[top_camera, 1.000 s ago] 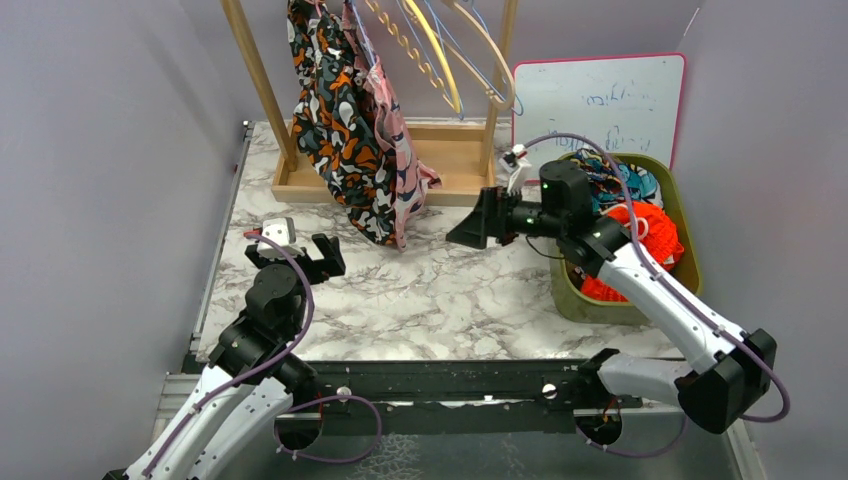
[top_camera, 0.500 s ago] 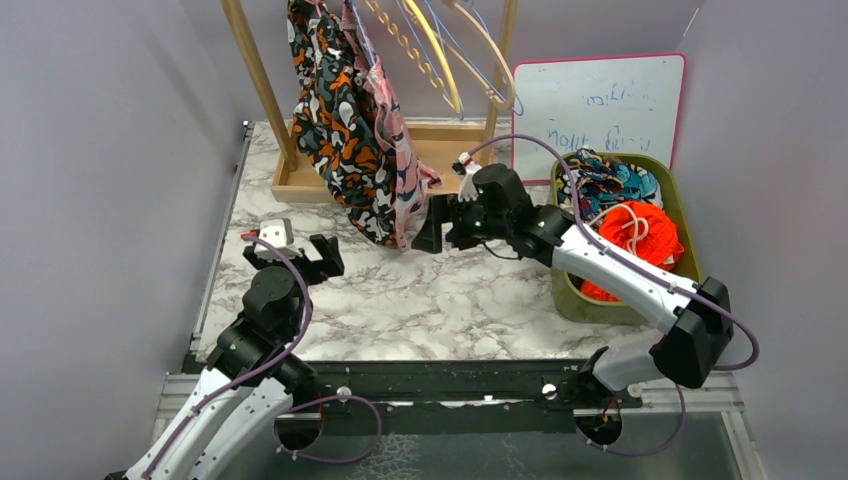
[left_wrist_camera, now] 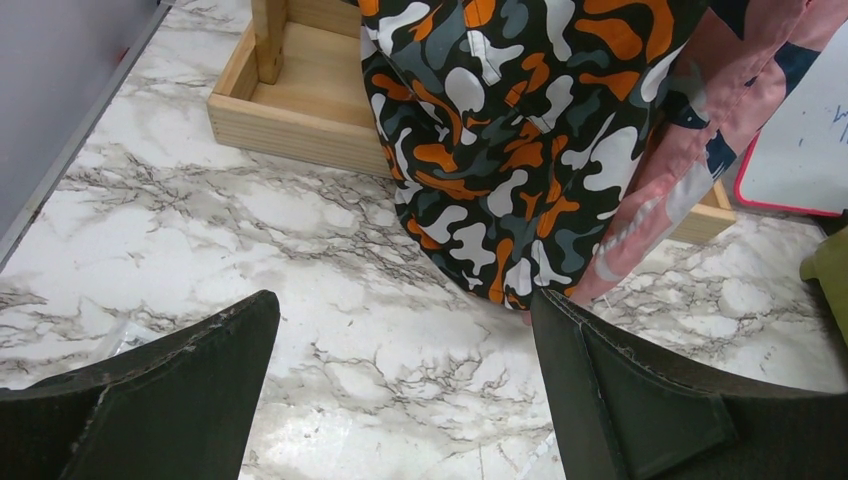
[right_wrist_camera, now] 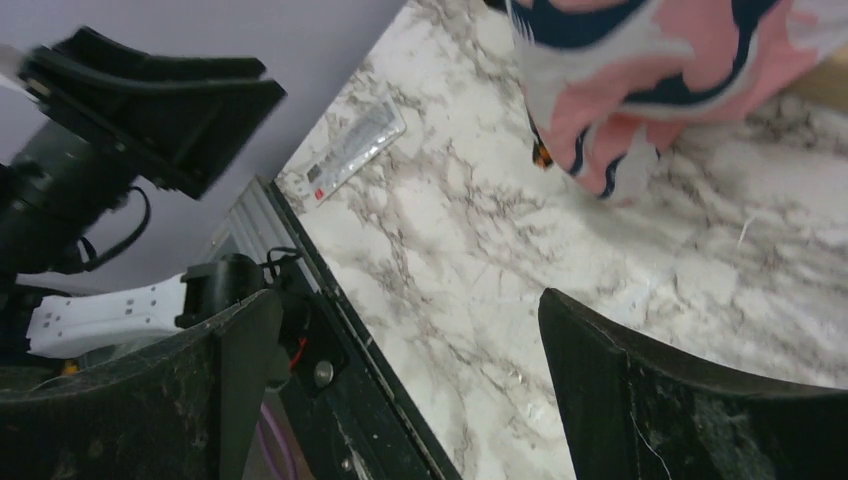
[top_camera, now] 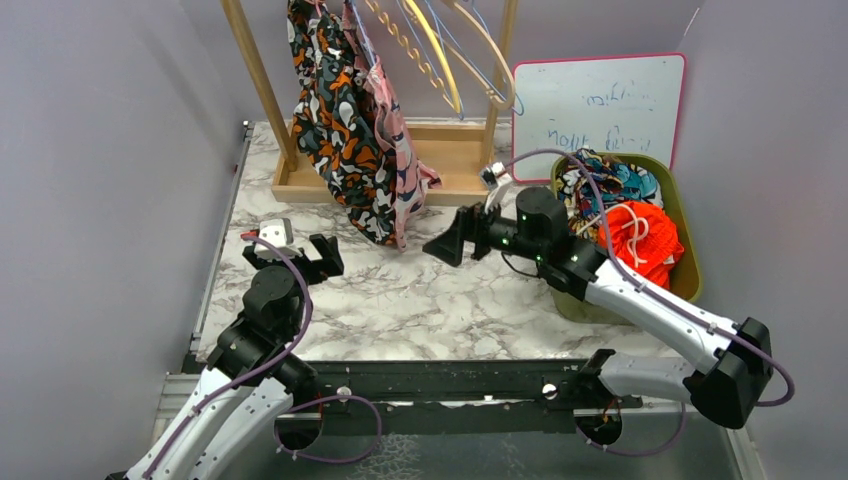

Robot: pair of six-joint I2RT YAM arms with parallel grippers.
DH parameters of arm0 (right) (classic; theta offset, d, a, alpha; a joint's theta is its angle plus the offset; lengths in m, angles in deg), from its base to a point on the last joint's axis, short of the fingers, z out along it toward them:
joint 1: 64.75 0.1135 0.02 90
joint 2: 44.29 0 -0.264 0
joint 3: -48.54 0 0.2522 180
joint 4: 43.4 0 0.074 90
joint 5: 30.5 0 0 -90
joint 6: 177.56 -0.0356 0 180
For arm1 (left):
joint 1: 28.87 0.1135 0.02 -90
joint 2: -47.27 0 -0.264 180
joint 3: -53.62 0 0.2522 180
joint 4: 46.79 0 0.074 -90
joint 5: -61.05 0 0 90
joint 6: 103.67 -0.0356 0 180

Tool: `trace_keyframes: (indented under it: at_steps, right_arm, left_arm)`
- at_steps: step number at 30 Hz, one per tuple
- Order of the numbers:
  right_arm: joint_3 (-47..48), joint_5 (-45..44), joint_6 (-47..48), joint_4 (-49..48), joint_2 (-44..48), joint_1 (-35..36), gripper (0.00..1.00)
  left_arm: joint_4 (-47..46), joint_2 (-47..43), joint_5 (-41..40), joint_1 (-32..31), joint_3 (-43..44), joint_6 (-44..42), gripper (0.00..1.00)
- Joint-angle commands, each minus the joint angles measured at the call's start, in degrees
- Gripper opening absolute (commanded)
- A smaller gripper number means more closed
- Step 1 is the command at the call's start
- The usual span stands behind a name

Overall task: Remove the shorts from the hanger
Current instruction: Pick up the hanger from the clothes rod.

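Soft pink-print shorts (top_camera: 400,175) hang vertically; the black right gripper (top_camera: 445,245), jaws apart, sits just beside their hem, nearer than the equally splayed left gripper (top_camera: 295,258).

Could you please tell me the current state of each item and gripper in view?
Blotch shorts: hanging on the rack.
Pink shorts: hanging beside them.
Orange shorts: in the bin.
Multicolour shorts: in the bin.
Left gripper: open, empty.
Right gripper: open, empty.
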Motion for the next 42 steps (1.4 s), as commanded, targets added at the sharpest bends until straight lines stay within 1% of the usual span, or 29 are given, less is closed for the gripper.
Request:
trace_keyframes:
  at_steps: [1, 6, 8, 11, 13, 14, 16, 18, 20, 23, 25, 27, 29, 31, 34, 36, 39, 41, 42]
  right_arm:
    - [10.0, 1.3, 5.9, 0.7, -3.8, 0.6, 1.00]
    - [20.3, -9.9, 12.3, 7.5, -9.8, 4.9, 1.00]
    - [24.2, -16.7, 14.1, 10.2, -11.8, 6.9, 1.00]
    - [27.9, -23.8, 18.2, 11.2, -13.4, 8.7, 1.00]
    - [28.3, -26.2, 19.0, 9.1, -13.1, 8.7, 1.00]
    - [28.0, -26.5, 19.4, 6.4, -12.8, 8.7, 1.00]
    - [28.0, -24.6, 21.1, 3.1, -12.8, 8.7, 1.00]
    - [31.0, -22.7, 22.1, 2.6, -14.2, 8.7, 1.00]
    - [35.0, -24.1, 22.7, 3.3, -16.8, 8.7, 1.00]
    - [41.0, -28.5, 24.1, 4.1, -21.5, 8.7, 0.88]
    - [46.1, -30.9, 24.1, 5.5, -24.7, 8.7, 0.75]
    - [50.2, -32.0, 24.8, 5.7, -27.6, 8.7, 0.74]
    - [55.0, -31.6, 25.9, 6.7, -31.4, 8.6, 0.75]
    - [60.3, -33.3, 26.5, 8.1, -35.6, 8.6, 0.76]
    - [70.9, -37.1, 27.1, 12.6, -42.5, 8.1, 0.76]
    - [74.8, -38.0, 28.9, 12.3, -45.5, 7.8, 0.74]
    - [80.5, -37.0, 30.0, 13.4, -49.0, 7.4, 0.69]
    - [82.1, -36.0, 30.4, 13.2, -50.3, 7.1, 0.59]
    - [81.9, -35.2, 30.1, 12.5, -50.7, 6.9, 0.57]
  left_arm:
    - [-1.2, 0.4, 1.0, 0.4, -0.5, -0.3, 0.99]
    - [-1.2, 0.5, 0.8, 0.4, -0.5, -0.3, 0.99]
    - [-1.2, 0.5, 0.7, 0.5, -0.6, -0.3, 0.99]
    - [-1.2, 0.8, 0.6, 0.5, -0.7, -0.3, 0.99]
    - [-1.1, 1.2, 0.6, 0.5, -0.5, -0.4, 0.99]
    - [-1.1, 1.4, 0.7, 0.5, -0.4, -0.5, 0.99]
    - [-0.8, 1.2, 0.6, 0.5, -0.3, -0.4, 0.99]
    - [-0.8, 0.7, 0.2, 0.6, -0.4, -0.4, 0.99]
    - [-0.9, 0.1, 0.1, 0.6, -0.6, -0.2, 0.99]
    - [-0.9, 0.0, 0.2, 0.5, -0.6, -0.2, 0.99]
    - [-0.9, 0.3, 0.4, 0.6, -0.5, -0.2, 0.99]
    - [-0.9, 0.4, 0.6, 0.6, -0.5, -0.1, 0.99]
    - [-1.0, 0.5, 0.7, 0.6, -0.4, -0.1, 0.99]
    - [-0.9, 0.6, 0.8, 0.6, -0.4, -0.2, 0.99]
    - [-1.0, 0.5, 0.7, 0.6, -0.4, -0.3, 0.99]
    - [-0.9, 0.3, 0.7, 0.6, -0.4, -0.3, 0.99]
    - [-1.0, 0.1, 0.7, 0.6, -0.4, -0.3, 0.99]
    - [-0.9, 0.0, 0.8, 0.6, -0.5, -0.3, 0.99]
    - [-0.9, 0.0, 0.9, 0.6, -0.4, -0.3, 0.99]
